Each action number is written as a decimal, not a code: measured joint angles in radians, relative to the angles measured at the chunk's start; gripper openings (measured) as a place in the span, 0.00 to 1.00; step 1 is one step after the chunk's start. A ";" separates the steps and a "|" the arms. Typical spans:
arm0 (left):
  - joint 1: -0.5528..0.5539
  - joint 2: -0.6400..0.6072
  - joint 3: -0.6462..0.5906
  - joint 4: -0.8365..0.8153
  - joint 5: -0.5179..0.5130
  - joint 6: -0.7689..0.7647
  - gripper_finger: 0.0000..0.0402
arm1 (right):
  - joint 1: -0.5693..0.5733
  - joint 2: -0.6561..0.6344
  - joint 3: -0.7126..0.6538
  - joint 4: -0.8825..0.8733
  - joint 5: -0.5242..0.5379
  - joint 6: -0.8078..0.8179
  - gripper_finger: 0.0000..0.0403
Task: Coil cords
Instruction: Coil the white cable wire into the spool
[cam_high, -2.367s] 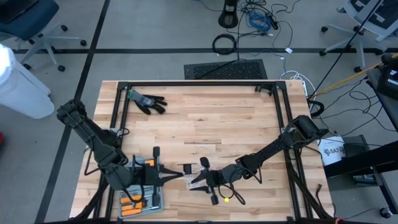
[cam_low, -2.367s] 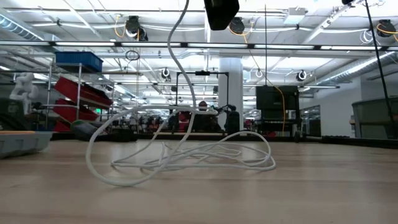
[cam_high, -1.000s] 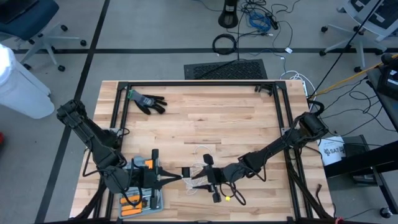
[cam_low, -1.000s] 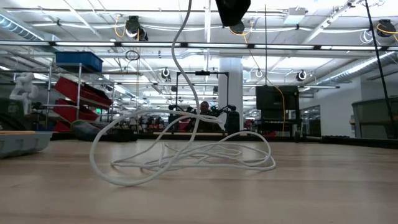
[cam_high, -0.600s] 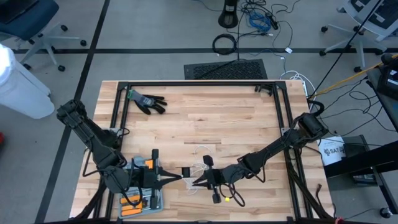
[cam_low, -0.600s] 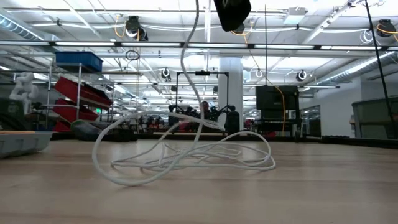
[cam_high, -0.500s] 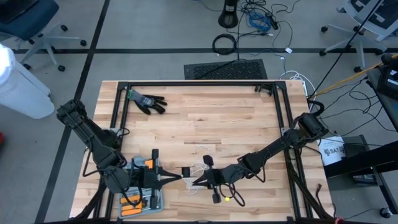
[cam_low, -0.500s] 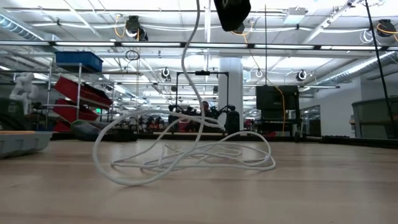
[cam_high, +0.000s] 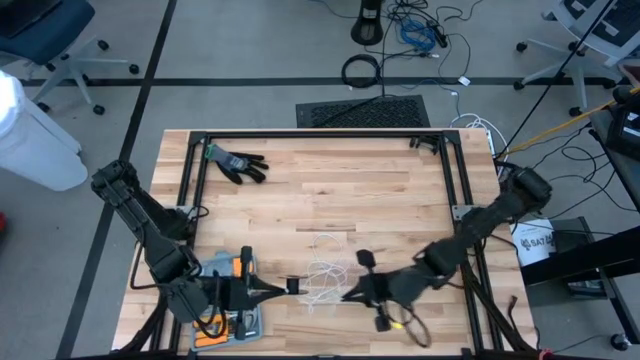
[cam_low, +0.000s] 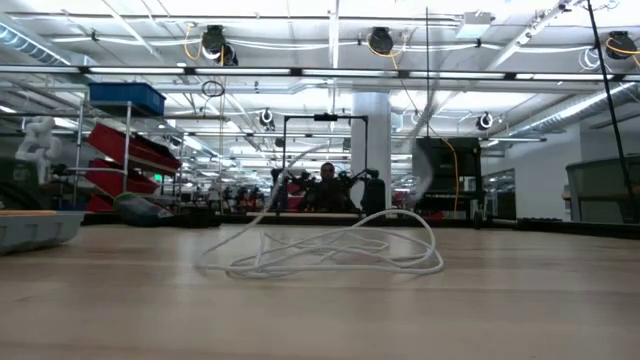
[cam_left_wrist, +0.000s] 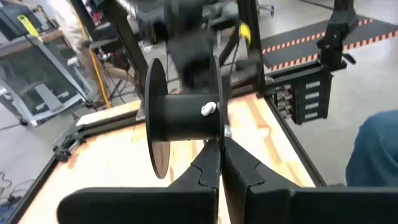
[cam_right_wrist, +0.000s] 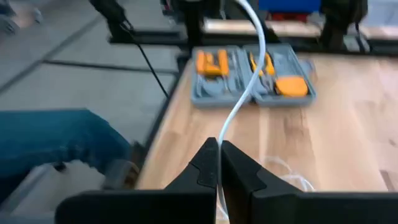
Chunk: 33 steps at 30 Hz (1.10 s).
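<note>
Clutter sits off to the sides: a grey tool tray (cam_high: 235, 322) under the left gripper (cam_high: 280, 290), a black glove (cam_high: 236, 163) far beyond it. That gripper's fingers are together, clamping a black spool (cam_left_wrist: 183, 118). Just beside it, the right gripper (cam_high: 347, 295) is pinched shut on the white cord (cam_high: 322, 268), whose loops lie between both. Since earlier, the right arm has pulled back and the raised loop has dropped. The left fingertips are in plain view at the spool's rim.

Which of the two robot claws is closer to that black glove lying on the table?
The left one. The left gripper sits at the table's near edge, on the black glove's side. The right gripper, shut on the white cord, is also near that edge but farther across.
</note>
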 joint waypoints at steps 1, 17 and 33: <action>0.000 0.000 0.000 -0.011 -0.004 -0.004 0.02 | 0.018 -0.025 0.000 -0.004 0.018 0.000 0.00; 0.006 0.002 0.000 -0.091 0.096 -0.091 0.02 | 0.169 -0.196 0.000 0.085 0.334 -0.182 0.00; 0.060 0.059 0.000 -0.050 0.322 -0.080 0.02 | 0.084 -0.158 0.000 0.298 0.287 -0.404 0.00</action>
